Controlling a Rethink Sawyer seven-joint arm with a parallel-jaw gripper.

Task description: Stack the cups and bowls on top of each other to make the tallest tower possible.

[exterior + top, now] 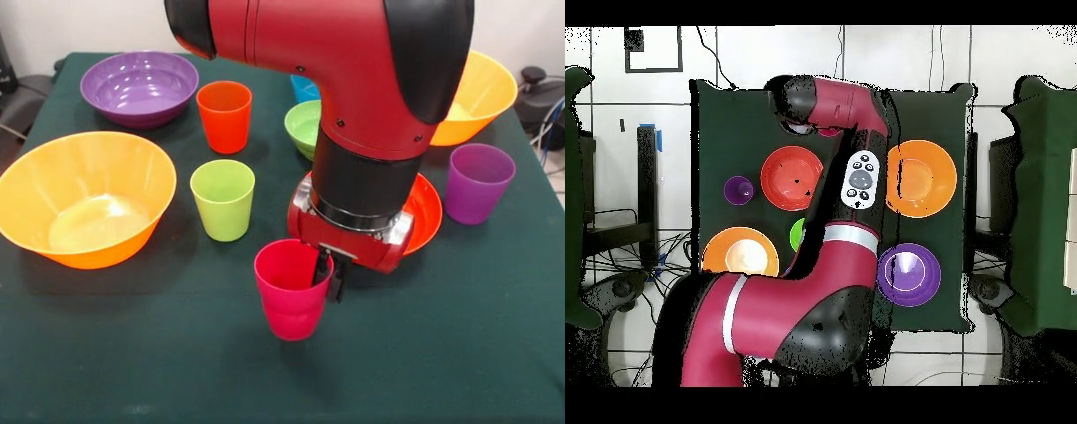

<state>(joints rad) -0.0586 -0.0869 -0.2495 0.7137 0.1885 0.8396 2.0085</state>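
A crimson cup stands upright at the table's front middle. My gripper straddles its right wall, one finger inside and one outside, shut on the rim. A lime green cup and an orange-red cup stand apart to the left behind it. The purple cup is at the right. Around them lie bowls: large orange, purple, a second orange, red-orange, small lime green and blue. Nothing is stacked.
The dark green table has open cloth along its front edge. My arm hides the middle of the table in the overhead view. Cables and dark equipment lie off the table's right side.
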